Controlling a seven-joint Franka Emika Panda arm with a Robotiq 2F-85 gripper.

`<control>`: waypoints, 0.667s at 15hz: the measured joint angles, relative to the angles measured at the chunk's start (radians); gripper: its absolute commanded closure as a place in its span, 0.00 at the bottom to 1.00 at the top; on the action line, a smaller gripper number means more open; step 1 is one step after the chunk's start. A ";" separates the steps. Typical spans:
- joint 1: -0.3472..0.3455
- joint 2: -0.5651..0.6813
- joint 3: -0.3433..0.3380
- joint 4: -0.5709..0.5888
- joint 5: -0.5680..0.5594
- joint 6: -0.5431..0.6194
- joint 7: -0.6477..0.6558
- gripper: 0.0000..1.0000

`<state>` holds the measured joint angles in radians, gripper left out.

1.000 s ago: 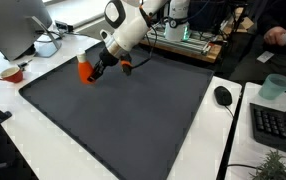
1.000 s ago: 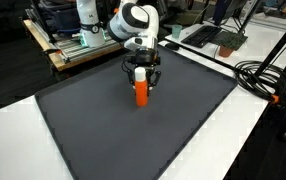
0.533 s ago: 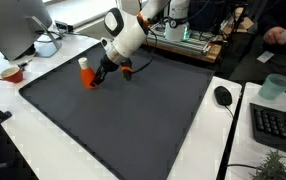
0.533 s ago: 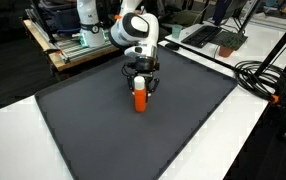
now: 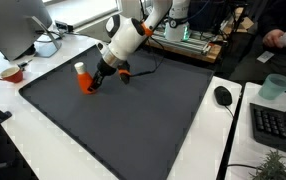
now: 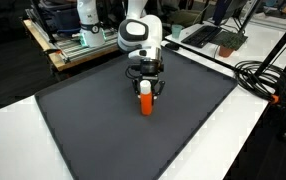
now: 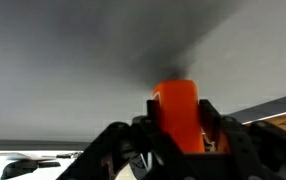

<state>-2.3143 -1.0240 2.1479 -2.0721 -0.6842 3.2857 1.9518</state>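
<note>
An orange bottle with a white cap (image 5: 83, 78) stands on the dark grey mat (image 5: 133, 120); it also shows in the other exterior view (image 6: 146, 101) and fills the wrist view (image 7: 177, 112) between the fingers. My gripper (image 5: 92, 79) is shut on the bottle's body (image 6: 147, 92), its black fingers (image 7: 177, 125) on both sides. The bottle's base is at or just above the mat; I cannot tell which.
A computer mouse (image 5: 223, 96), a keyboard (image 5: 278, 125) and a teal cup (image 5: 275, 87) lie on the white table beside the mat. A small mug (image 5: 10, 73) and a monitor (image 5: 13, 25) are at the far side. Cables (image 6: 263, 75) run along the mat's edge.
The gripper has lowered the orange bottle a short way toward the mat, still shut on it.
</note>
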 measured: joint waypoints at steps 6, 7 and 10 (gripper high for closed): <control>-0.029 0.010 0.092 -0.004 0.371 -0.032 -0.393 0.23; -0.029 0.012 0.101 -0.005 0.423 -0.042 -0.444 0.15; -0.027 0.013 0.119 -0.006 0.552 -0.069 -0.571 0.00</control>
<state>-2.3408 -1.0114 2.2665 -2.0782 -0.1325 3.2164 1.3811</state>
